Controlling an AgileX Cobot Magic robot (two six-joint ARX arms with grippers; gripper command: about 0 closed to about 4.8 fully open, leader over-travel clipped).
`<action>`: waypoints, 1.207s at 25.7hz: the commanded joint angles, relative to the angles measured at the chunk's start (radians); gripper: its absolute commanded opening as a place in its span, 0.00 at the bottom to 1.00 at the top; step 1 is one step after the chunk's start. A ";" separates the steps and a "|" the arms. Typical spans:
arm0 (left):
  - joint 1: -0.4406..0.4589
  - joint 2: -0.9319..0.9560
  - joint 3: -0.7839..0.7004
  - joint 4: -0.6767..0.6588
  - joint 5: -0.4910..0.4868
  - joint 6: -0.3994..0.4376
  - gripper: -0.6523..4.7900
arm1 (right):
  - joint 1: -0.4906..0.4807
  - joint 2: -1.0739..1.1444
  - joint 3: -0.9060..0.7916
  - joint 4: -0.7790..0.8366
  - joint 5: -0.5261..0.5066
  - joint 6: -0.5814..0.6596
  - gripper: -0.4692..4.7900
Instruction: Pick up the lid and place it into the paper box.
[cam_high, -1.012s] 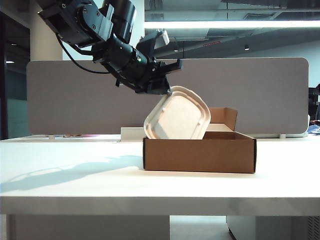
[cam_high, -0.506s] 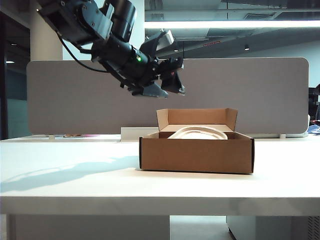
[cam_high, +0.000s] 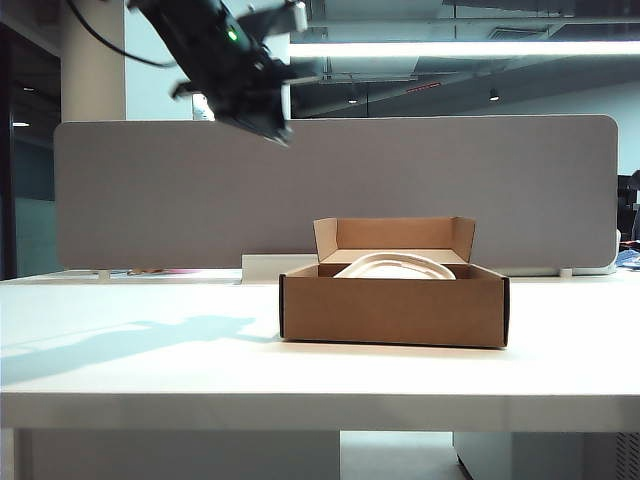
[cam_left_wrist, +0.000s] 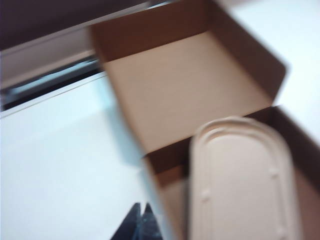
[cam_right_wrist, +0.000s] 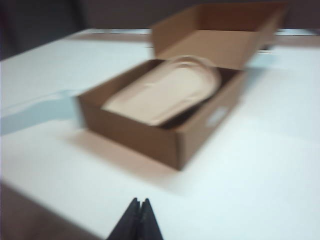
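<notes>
White desk (cam_high: 150, 360), bare at the near edge. Box (cam_high: 395, 308) mid-desk, back flap upright. Lid (cam_high: 396, 266) lies inside it, one end propped on the far wall, long axis running front to back; task judged done. Left jaws (cam_high: 268, 122) pressed together, empty, high up and left of box, lid below. Right jaws (cam_right_wrist: 138, 210) shut, empty, low over desk, box ahead.
</notes>
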 joint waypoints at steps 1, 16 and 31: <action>0.017 -0.080 -0.001 -0.061 -0.031 0.026 0.11 | 0.000 -0.002 -0.005 0.003 0.166 -0.007 0.08; 0.096 -0.529 -0.484 0.049 -0.064 -0.074 0.11 | 0.000 -0.002 -0.005 -0.019 0.393 -0.062 0.08; 0.095 -1.117 -0.907 0.070 -0.183 -0.113 0.11 | 0.000 -0.002 -0.005 -0.020 0.405 -0.085 0.08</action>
